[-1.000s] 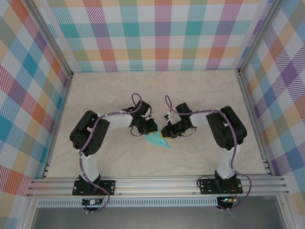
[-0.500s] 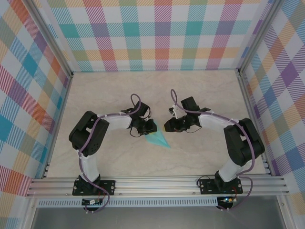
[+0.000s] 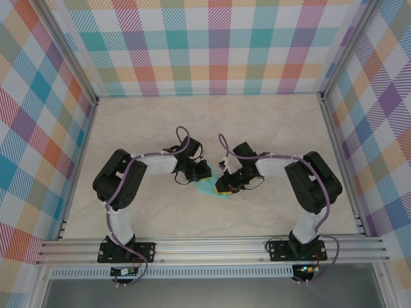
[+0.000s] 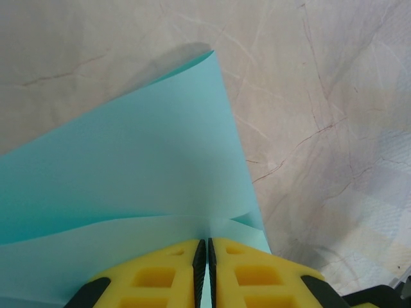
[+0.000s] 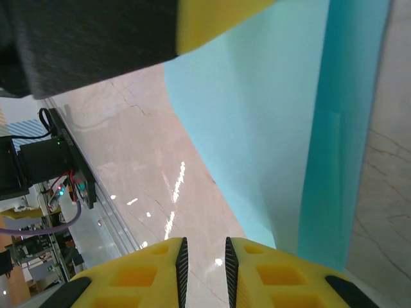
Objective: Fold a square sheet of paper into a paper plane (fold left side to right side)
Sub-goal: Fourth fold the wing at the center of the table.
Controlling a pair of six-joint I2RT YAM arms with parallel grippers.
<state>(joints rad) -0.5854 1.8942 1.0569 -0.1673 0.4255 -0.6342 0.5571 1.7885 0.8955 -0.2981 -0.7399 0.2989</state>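
Left gripper (image 4: 207,244), jaws almost together, pinches the paper (image 4: 128,167). Right gripper (image 5: 204,242), slightly parted, holds nothing over the paper's 4 o'clock end. Long axis runs 10-to-4.

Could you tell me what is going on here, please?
A teal sheet of paper is being folded at the middle of the table. The left gripper has its jaws shut on the partly folded sheet, one flap curling up. The right gripper sits close beside it, jaws slightly apart with nothing between them.

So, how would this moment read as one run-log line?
left hand: shut on teal paper | right hand: slightly open, beside it | paper: partly folded, flap raised
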